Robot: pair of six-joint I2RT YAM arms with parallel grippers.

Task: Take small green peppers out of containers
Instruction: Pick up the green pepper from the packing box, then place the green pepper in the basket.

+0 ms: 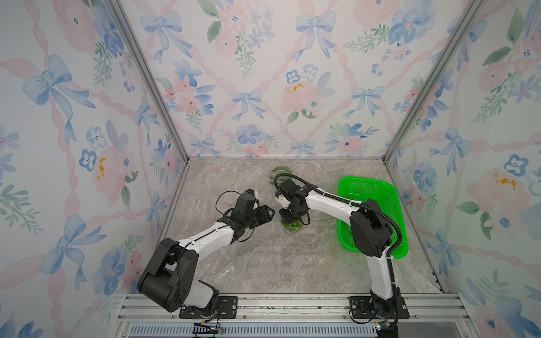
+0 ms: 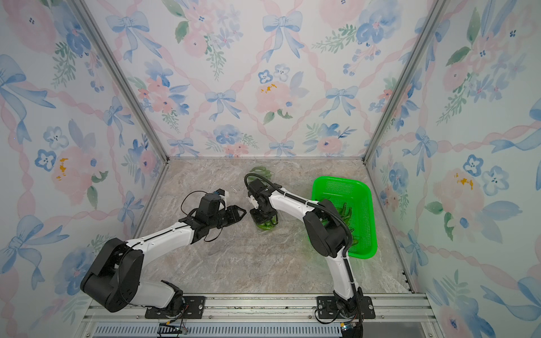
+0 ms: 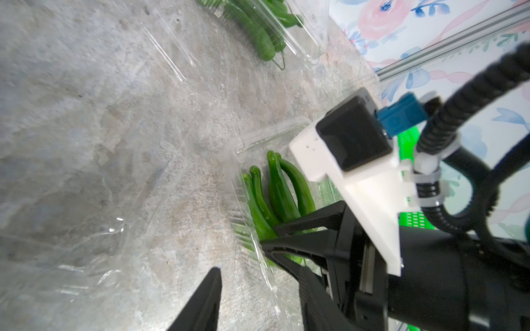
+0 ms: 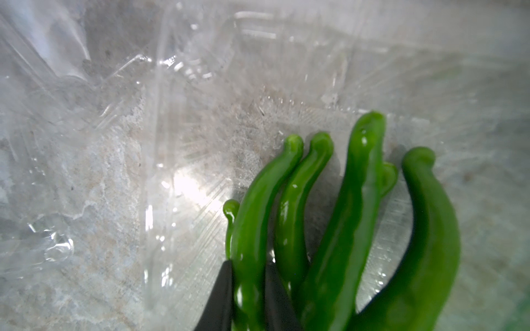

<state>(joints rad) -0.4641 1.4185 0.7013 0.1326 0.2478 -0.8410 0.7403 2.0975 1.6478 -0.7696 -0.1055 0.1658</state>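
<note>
Floral wallpaper with blue bows lines the cell, and I work over a marble-pattern tabletop (image 1: 263,263). Both top views place the right gripper (image 1: 290,224) pointing down into a clear punnet (image 3: 249,143) at mid-table, but neither shows what its fingers are doing. The right wrist view does: the two black fingers (image 4: 220,298) stand a narrow gap apart, pressed against both sides of the gripped pepper (image 4: 249,229). The other small green peppers (image 4: 355,200) of that punnet lie loose just beside it. The left gripper (image 1: 270,213) hovers near the same punnet, about half open with nothing between its fingers. Its wrist view adds a second punnet (image 3: 309,37) holding more peppers, near the back wall. In a top view that batch shows only as a green patch (image 1: 279,169). An empty clear tray (image 3: 86,258) is faintly visible in the left wrist view. The green perforated basket (image 1: 369,187) sits on the right side of the table. In a top view I see basket peppers (image 2: 344,212) inside it. The right arm covers them from the adjacent viewpoint.
</note>
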